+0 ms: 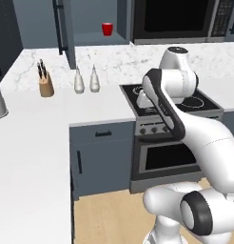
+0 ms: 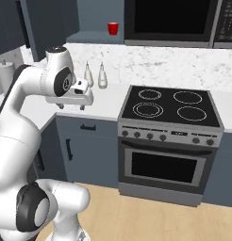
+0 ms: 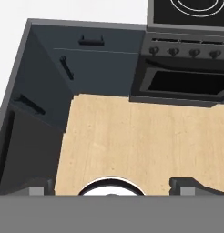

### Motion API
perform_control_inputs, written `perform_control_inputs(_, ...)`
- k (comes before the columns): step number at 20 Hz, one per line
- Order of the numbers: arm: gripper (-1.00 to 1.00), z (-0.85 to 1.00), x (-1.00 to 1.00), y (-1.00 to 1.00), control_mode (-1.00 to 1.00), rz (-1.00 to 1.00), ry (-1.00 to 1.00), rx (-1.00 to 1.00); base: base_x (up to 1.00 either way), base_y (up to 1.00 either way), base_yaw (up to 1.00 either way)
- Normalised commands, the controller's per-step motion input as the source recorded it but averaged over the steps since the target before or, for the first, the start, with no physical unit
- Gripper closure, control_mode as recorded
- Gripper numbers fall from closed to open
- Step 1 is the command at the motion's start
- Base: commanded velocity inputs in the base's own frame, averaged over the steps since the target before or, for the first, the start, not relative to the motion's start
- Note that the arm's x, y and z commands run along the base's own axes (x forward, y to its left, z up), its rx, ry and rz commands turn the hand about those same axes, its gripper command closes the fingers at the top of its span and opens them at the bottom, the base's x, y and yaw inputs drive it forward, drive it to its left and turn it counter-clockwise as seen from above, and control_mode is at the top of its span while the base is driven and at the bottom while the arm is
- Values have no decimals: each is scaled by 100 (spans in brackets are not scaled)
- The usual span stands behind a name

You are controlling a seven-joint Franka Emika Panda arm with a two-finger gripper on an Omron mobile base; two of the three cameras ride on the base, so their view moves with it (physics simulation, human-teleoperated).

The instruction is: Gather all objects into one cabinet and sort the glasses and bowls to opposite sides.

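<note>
Kitchen with a white counter [image 1: 28,143] and a black stove [image 2: 169,106].
One red mug [image 1: 107,29] sits on the shelf of the open blue cabinet [image 1: 90,21]; the gripper [image 2: 70,107] hangs wide open over the counter edge, holding nothing.

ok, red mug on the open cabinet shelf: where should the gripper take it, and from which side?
Probably across the body of the red mug, coming in level from the cabinet's open front. It stands upright and alone on the shelf, door swung left. No handle can be made out. The gripper is open, down at counter height.
</note>
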Motion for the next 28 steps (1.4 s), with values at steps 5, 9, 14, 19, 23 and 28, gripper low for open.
perform_control_inputs(5,-100,0,0,0,100,0,0,0,100,57,-3)
perform_control_inputs(9,-100,0,0,0,100,0,0,0,100,48,-2)
perform_control_inputs(14,-100,0,0,0,100,0,0,0,99,39,-2)
perform_control_inputs(19,-100,0,0,0,100,0,0,0,86,19,-4)
perform_control_inputs(23,-100,0,0,0,100,0,0,0,80,8,-3)
perform_control_inputs(28,-100,0,0,0,100,0,0,0,20,1,-1)
